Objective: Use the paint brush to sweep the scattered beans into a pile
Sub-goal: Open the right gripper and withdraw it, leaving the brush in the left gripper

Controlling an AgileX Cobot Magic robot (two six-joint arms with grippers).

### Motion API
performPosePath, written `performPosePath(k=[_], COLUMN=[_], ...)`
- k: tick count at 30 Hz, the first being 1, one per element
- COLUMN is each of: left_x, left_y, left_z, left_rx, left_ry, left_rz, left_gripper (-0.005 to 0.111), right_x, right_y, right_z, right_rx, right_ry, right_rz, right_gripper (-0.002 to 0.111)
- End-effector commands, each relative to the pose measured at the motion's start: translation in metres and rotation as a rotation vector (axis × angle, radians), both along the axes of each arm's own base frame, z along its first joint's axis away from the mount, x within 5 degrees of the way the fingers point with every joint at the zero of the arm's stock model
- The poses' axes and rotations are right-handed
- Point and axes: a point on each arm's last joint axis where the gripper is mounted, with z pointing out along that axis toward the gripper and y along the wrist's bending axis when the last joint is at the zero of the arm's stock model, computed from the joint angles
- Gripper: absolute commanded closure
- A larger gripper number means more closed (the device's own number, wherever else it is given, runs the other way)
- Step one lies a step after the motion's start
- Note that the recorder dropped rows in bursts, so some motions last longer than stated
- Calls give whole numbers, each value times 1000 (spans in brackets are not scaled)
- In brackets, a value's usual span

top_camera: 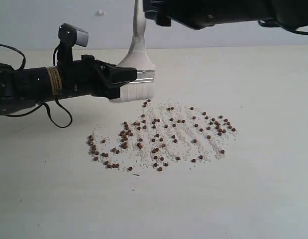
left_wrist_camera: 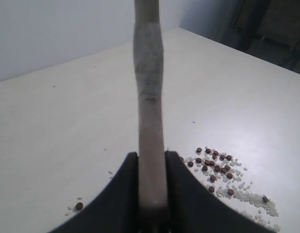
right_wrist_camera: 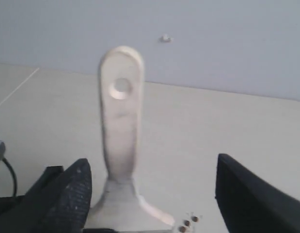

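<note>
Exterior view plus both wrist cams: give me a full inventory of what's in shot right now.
paint brush: one; pale wood handle, silver ferrule, cream bristles; upright at the far edge of the bean patch
beans: dozens; reddish-brown; scattered in a wide patch mid-table, not piled
crumbs: many; whitish; mixed among the beans
table: one; cream; under everything
wall: one; pale grey-blue; behind the table
cable: one; black; looping down at the exterior view's left
left claw: one; black; shut on the paint brush near its head
right claw: one; black; open beside the handle, not gripping
</note>
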Motion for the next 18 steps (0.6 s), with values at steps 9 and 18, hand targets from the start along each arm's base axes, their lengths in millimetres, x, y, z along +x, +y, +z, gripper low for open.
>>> performPosePath(k=[9,18], left_x=[6,7], left_y=[3,2], left_z=[7,8], left_rx=[-21,-34], left_ry=[-10,-1], left_rz=[6,5], left_gripper=[107,107], right_x=[-30,-16], right_y=[-87,-133], right_z=[45,20], right_rx=[-268,-705], right_ry=[-148,239], right_rz=[-29,-315], right_gripper=[49,51])
